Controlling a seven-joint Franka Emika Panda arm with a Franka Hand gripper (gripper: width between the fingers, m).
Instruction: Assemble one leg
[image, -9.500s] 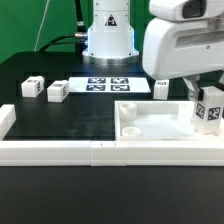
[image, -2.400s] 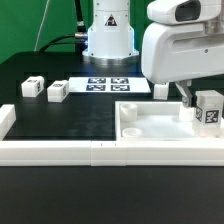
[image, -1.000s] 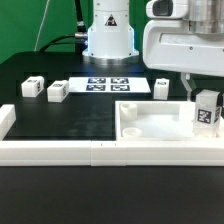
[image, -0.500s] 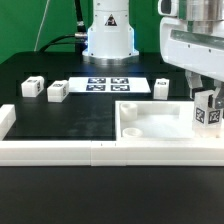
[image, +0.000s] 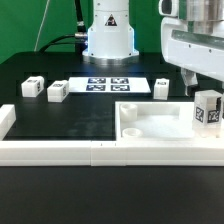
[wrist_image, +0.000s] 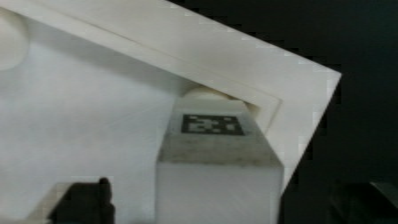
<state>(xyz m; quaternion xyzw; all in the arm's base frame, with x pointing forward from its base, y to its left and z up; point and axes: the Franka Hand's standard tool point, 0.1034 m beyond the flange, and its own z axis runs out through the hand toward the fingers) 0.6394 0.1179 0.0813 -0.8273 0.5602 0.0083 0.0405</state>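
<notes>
The arm has turned almost on the spot since the earlier pictures, its big white body still hanging over the panel, and the leg (image: 208, 109) has stayed about where it was at the panel's far right corner. In the exterior view, the leg stands upright on the large flat white panel (image: 160, 126), tag facing the camera, right at the exterior view's right edge, with the gripper (image: 197, 88) just above and behind it; from here I cannot tell whether the fingers are clamped or let go. Further back on the black bench (image: 70, 115) sit three more small white blocks, two at the exterior view's left (image: 34, 86) (image: 57, 92) and one near the middle (image: 161, 88), beside the marker board (image: 108, 84). Over to the wrist view: the leg (wrist_image: 221, 150) rises straight toward the camera out of the panel's corner (wrist_image: 267, 75), and the two dark fingertips (wrist_image: 82, 198) stand well clear on either side of it, so the gripper reads as released, touching nothing. As for handling, the leg looks like light, rigid plastic with smooth, possibly slippery faces; my call is to pinch it across two opposite flat sides, around mid-height, squarely so it cannot twist.
</notes>
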